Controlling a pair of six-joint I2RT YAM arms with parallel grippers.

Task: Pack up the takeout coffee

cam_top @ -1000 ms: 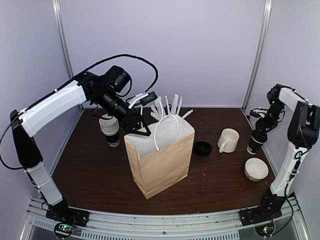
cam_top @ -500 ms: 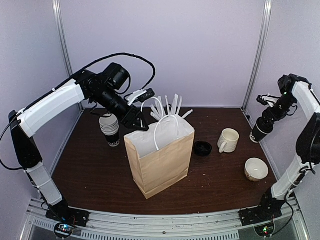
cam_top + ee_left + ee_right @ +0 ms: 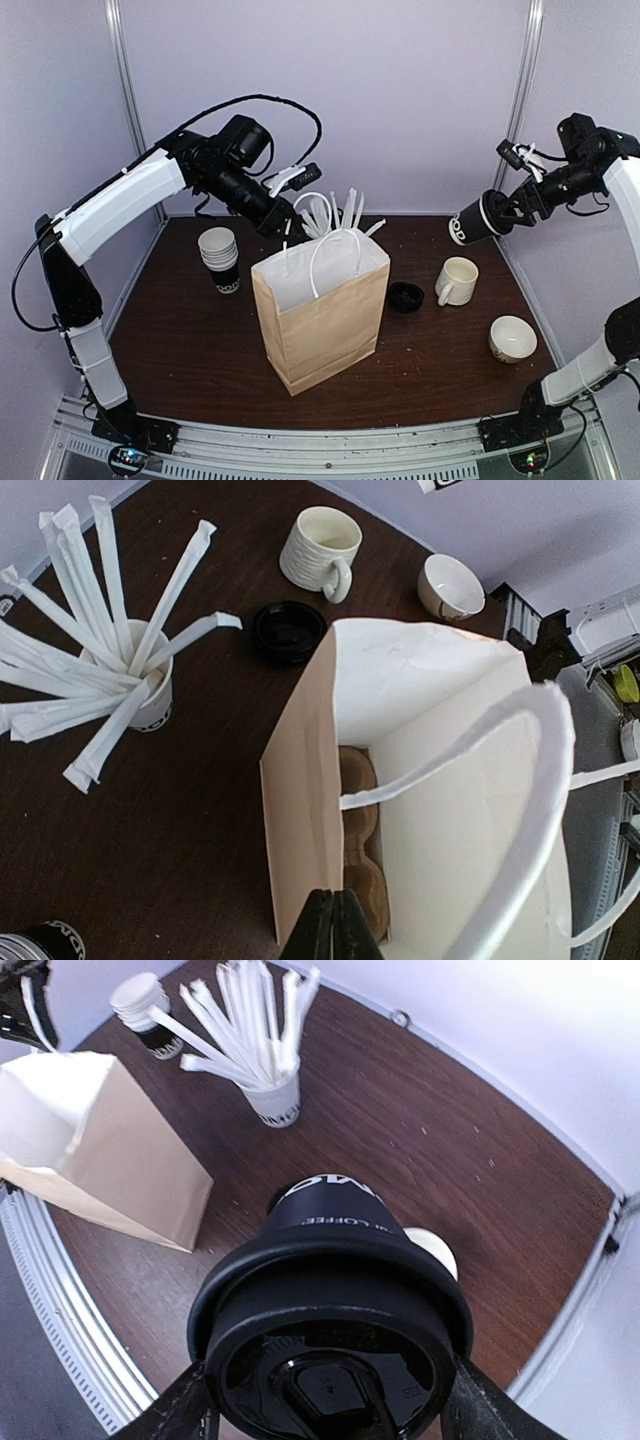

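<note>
The takeout coffee, a black cup with white lettering and a black lid, hangs tilted on its side high over the table's right part. My right gripper is shut on it at the lid end, one finger on each side. The brown paper bag stands open at the middle, to the left of and below the cup. My left gripper is shut on the bag's back-left rim. A cardboard cup carrier lies on the bag's floor.
A stack of lidless cups stands left of the bag. A cup of white sticks stands behind the bag. To the bag's right are a loose black lid, a white mug and a white bowl.
My right arm has lifted the coffee from the table's right edge, swung it up and left, and tilted it. My left gripper has closed at the bag's rim.
</note>
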